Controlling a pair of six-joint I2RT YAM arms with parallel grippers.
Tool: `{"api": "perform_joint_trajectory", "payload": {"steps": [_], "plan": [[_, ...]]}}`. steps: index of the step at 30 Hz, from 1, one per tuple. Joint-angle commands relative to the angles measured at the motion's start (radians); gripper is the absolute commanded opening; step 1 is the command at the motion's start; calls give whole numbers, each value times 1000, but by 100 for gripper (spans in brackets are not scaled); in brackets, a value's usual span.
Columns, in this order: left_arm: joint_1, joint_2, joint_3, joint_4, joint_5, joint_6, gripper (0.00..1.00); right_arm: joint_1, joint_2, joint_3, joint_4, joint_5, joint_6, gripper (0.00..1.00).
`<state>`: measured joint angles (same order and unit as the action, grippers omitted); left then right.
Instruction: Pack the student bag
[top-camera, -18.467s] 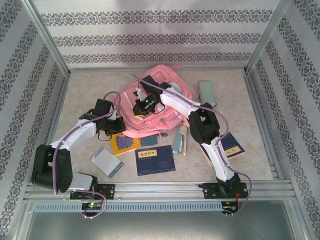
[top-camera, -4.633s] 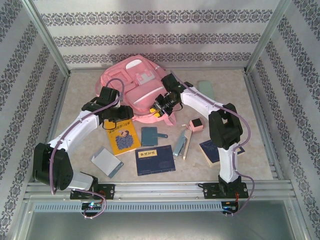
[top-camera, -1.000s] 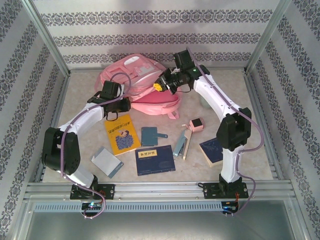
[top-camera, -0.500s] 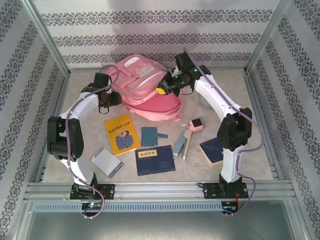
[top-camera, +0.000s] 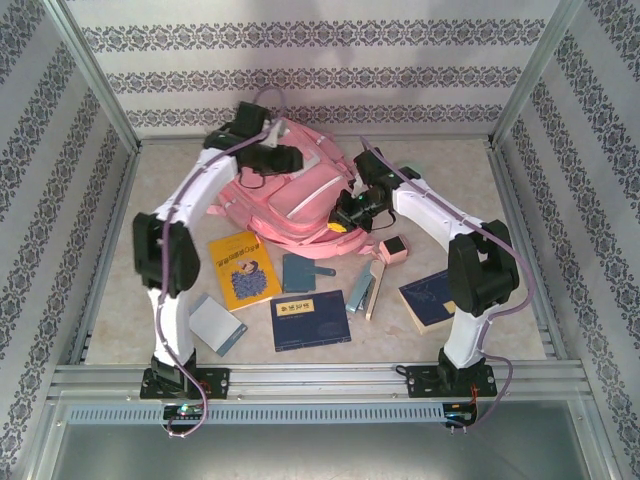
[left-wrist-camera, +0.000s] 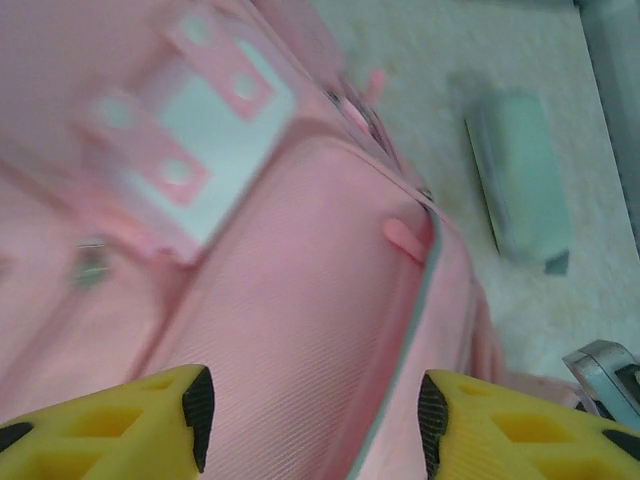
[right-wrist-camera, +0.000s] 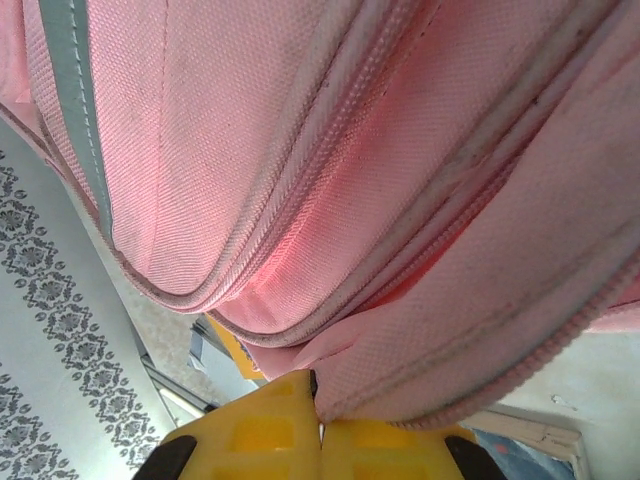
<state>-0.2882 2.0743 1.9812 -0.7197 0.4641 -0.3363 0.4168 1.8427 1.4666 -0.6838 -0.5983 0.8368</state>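
Note:
The pink student bag (top-camera: 290, 200) lies at the back middle of the table. My left gripper (top-camera: 292, 157) reaches over its far top; in the left wrist view (left-wrist-camera: 315, 420) the yellow fingers (left-wrist-camera: 120, 425) stand open above the bag's pink front panel (left-wrist-camera: 300, 330), with nothing between them. My right gripper (top-camera: 345, 215) is at the bag's right front corner. In the right wrist view (right-wrist-camera: 320, 425) it is shut, pinching a fold of pink fabric (right-wrist-camera: 420, 370) at the edge of the bag.
In front of the bag lie a yellow book (top-camera: 243, 268), a teal wallet (top-camera: 299, 272), a blue book (top-camera: 310, 320), a grey notebook (top-camera: 213, 324), a pink cube (top-camera: 392, 249) and a dark blue book (top-camera: 430, 297). A mint case (left-wrist-camera: 520, 190) lies right of the bag.
The left gripper has opened and swung from the bag's left side to over its far top. The right gripper has moved right and up, still shut on the bag, which shifted with it.

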Motion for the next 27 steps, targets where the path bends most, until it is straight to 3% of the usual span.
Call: {"api": "perform_joint_trajectory", "payload": {"steps": [1,12,19,21,23,24,25,26,27], "plan": [[-16,121,103,-139,155,28,56,8,-45,-8,58,10,-35,0],[-60,222,123,-146,344,30,47,0,-3,1,69,-3,-35,0],[-86,241,131,-153,331,38,44,-3,8,11,63,-11,-34,0],[-86,248,133,-165,299,46,33,-4,9,13,61,-11,-34,0],[-86,254,144,-178,270,52,16,-6,5,14,59,-6,-36,0],[-86,252,153,-182,255,52,2,-8,-1,13,50,5,-40,0],[-87,244,160,-184,227,51,0,-10,-13,10,42,21,-45,0],[-86,230,162,-177,214,46,0,-17,-28,2,38,36,-45,5],[-83,209,165,-166,199,36,0,-24,-52,-10,38,54,-43,22]]}}
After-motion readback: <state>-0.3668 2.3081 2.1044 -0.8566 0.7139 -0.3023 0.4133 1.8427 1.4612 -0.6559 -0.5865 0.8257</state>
